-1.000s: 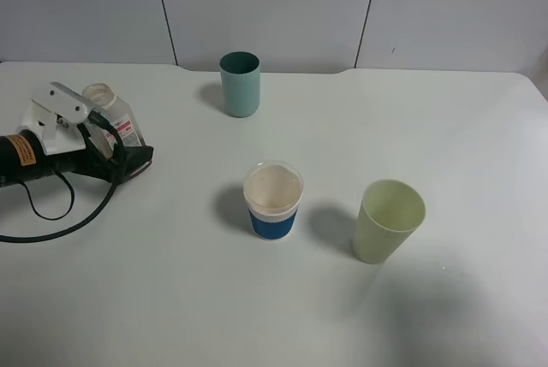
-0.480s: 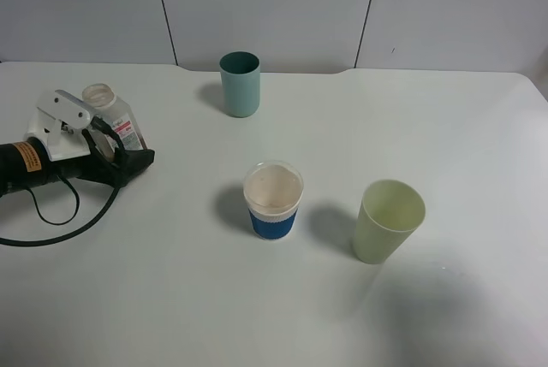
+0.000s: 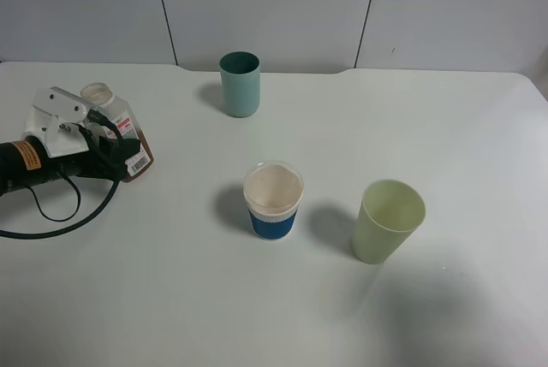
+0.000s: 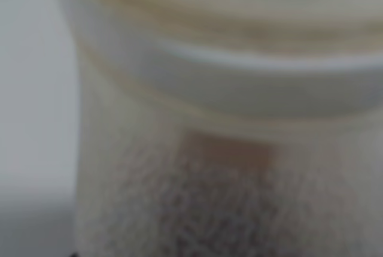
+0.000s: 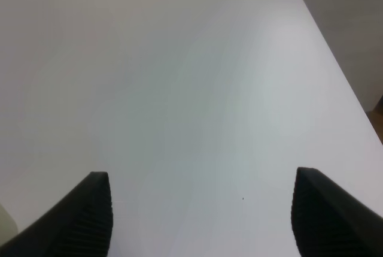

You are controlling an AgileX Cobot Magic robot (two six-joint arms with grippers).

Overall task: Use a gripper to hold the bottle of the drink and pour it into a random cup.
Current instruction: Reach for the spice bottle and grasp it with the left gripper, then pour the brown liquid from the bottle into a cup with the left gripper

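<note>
Bottle (image 3: 116, 117): small, squarish, translucent, with a wide round neck and a white-and-red label; tilted, on the left side of the bench (image 3: 360, 119).
Drink (image 3: 141, 145): brown, seen at the bottle's lower end.
Left hand (image 3: 124, 154): black fingers pinching the bottle's body.
Right hand (image 5: 200, 209): fingers spread wide above the bench.

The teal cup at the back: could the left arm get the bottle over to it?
Probably yes. The left end effector is shut on the bottle, and only bare table lies between it and the teal cup; the blue-and-white cup and the yellow-green cup stand nearer the front, off that path.
</note>
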